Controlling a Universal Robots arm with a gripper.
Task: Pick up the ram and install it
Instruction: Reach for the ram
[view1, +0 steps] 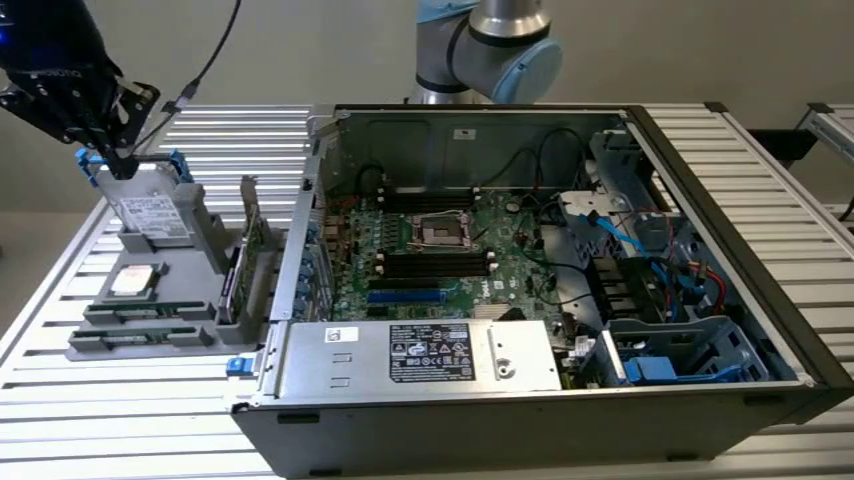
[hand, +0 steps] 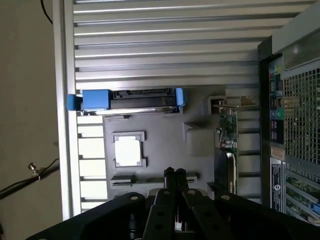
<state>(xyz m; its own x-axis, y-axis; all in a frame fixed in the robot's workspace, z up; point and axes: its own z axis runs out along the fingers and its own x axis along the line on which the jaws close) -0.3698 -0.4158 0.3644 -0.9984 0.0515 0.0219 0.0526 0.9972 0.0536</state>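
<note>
Ram (view1: 138, 313): a thin greenish strip seated in a slot at the near end of the gray fixture (view1: 200, 215), at the exterior view's left, well apart from the gripper. We cannot make out chips or a label on it. A second strip (view1: 134, 338) of like shape sits in the next slot, nearer to us, and we cannot tell the two apart.

Gripper (view1: 123, 160) hangs over the far end of the fixture, above the hard drive (view1: 147, 213) in its blue carrier. In the wrist view the fingertips (hand: 175, 174) are pressed together with nothing between them. The gripper's dark body hides the ram end of the fixture (hand: 165, 135) there.

Fixture, far to near: hard drive (hand: 142, 100), then processor (view1: 134, 281) (hand: 127, 151), then the ram slots. Expansion card (view1: 248, 240) (hand: 227, 131) stands upright along the side toward the case.

Computer case (view1: 534, 420) lies open at centre and the exterior view's right, on the ribbed metal table (view1: 107, 420). Inside it we see the motherboard (view1: 454, 250) with its black memory slots (view1: 434, 262). Power supply (view1: 427, 352) covers the board's near edge. Robot arm (view1: 487, 50) is cut off at the top of the exterior view.
</note>
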